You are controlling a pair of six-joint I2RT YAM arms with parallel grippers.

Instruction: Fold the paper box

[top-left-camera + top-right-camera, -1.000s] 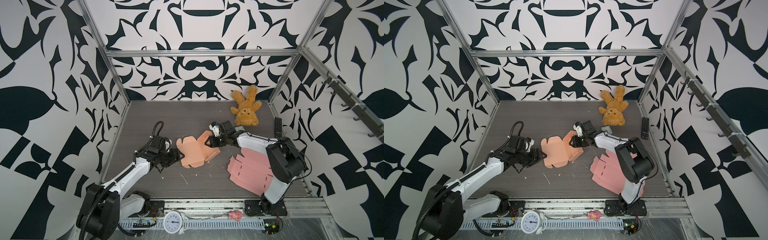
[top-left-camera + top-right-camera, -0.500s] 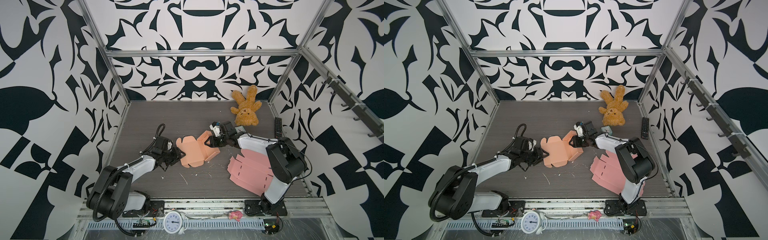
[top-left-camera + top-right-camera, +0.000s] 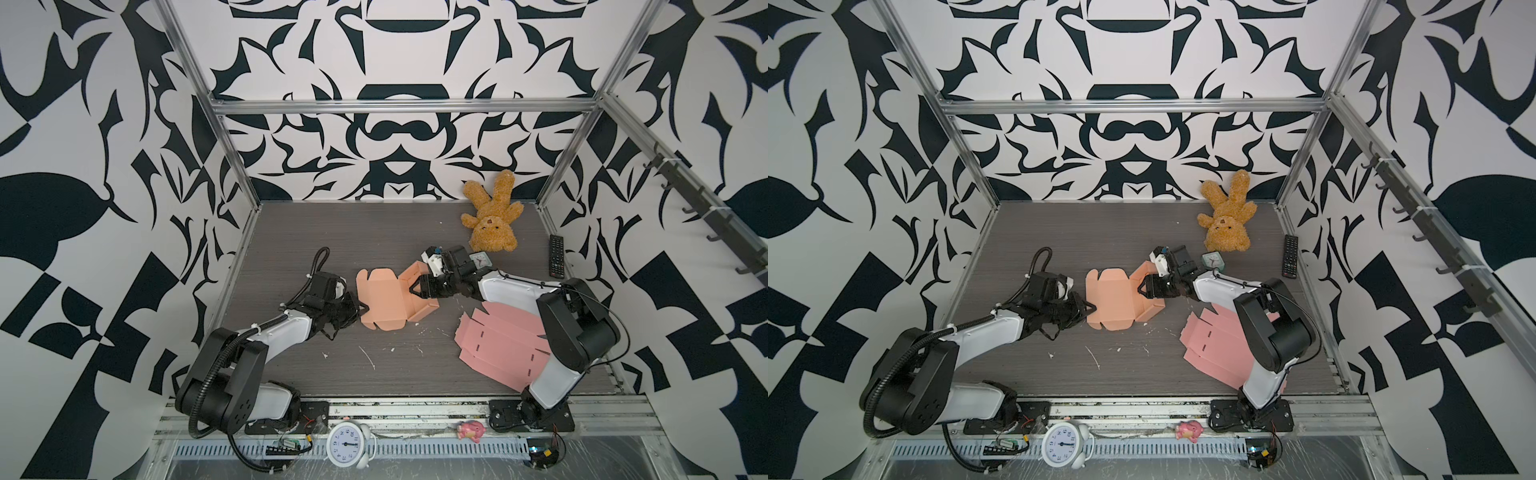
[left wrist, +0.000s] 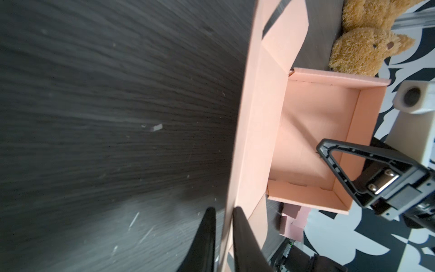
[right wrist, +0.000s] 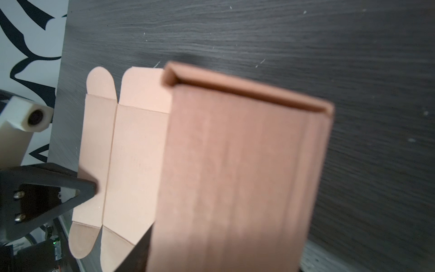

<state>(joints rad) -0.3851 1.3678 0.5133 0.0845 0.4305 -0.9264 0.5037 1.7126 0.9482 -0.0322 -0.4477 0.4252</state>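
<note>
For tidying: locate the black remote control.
In both top views the black remote control lies by the right wall, right of the brown plush teddy bear.

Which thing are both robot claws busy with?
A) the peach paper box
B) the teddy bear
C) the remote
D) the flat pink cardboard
A: the left claw has a finger on each side of a flap of the peach paper box, and the right claw reaches into its folded-up end.
</note>
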